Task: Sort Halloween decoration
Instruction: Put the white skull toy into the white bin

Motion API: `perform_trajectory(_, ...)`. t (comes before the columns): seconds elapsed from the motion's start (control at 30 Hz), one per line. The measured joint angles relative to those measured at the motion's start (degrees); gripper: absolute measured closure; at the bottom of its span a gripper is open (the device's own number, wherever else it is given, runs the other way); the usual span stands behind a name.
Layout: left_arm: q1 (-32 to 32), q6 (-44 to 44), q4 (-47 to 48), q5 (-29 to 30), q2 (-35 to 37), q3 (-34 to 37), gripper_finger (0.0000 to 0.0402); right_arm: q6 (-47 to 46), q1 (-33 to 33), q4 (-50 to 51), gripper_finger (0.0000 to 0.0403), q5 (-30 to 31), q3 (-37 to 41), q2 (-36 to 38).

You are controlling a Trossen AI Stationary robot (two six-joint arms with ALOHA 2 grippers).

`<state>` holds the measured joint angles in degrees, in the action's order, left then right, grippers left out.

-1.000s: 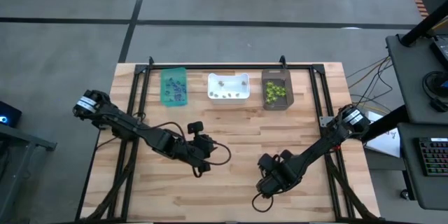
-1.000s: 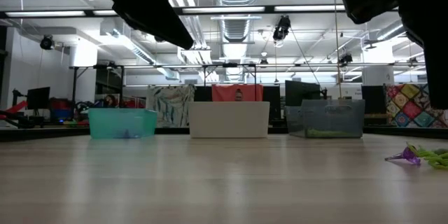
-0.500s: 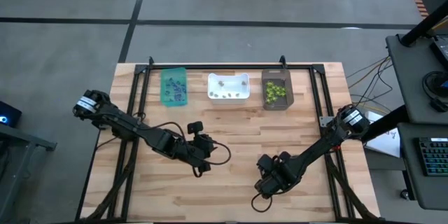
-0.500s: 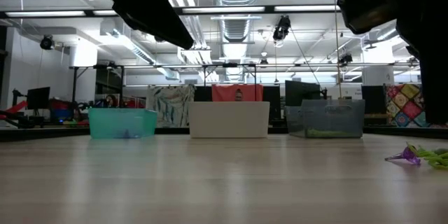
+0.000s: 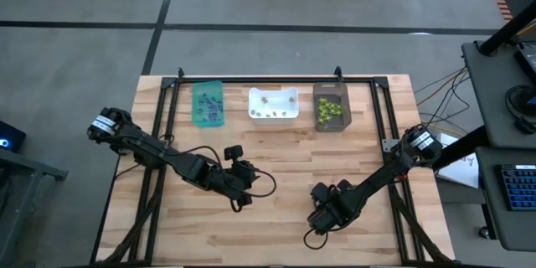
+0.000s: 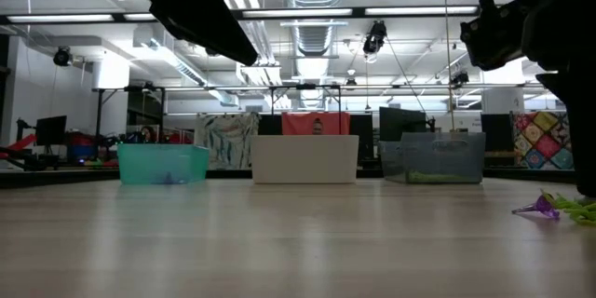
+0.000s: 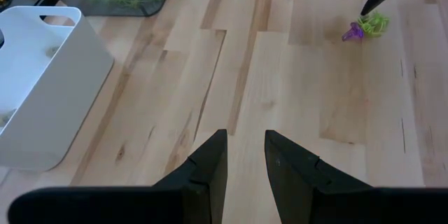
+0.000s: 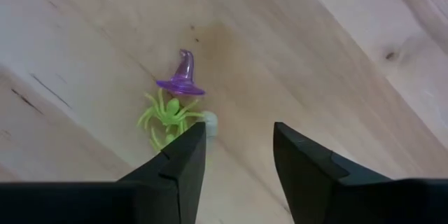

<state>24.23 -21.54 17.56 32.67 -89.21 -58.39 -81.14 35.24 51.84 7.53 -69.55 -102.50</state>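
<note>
Purple witch hat (image 8: 183, 75) and lime-green spider (image 8: 168, 120) lie just ahead of the right gripper (image 8: 238, 147) — fingers (image 8: 183, 161) released, empty.

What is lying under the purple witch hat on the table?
The purple witch hat rests against a lime-green spider, with a small pale piece beside it. Whether anything lies hidden beneath the spider cannot be seen.

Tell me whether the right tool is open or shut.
Open. In the right wrist view the right tool shows a clear gap between its two fingers, empty, with a purple witch hat and green spider on the table just ahead.
</note>
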Motion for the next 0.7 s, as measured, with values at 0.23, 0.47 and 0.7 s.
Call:
perform_trajectory(0.23,0.0,0.0,0.0,0.0,0.0,0.0,0.0322,0.0,0.0,-0.7,0.0247,0.0,0.3,0.0)
perform_trajectory(0.47,0.0,0.0,0.0,0.2,0.0,0.0,0.0322,0.7,0.0,1.4,0.0248,0.2,0.5,0.0)
perform_trajectory(0.7,0.0,0.0,0.0,1.3,0.0,0.0,0.0322,-0.3,0.0,5.3,0.0254,0.1,0.6,0.2)
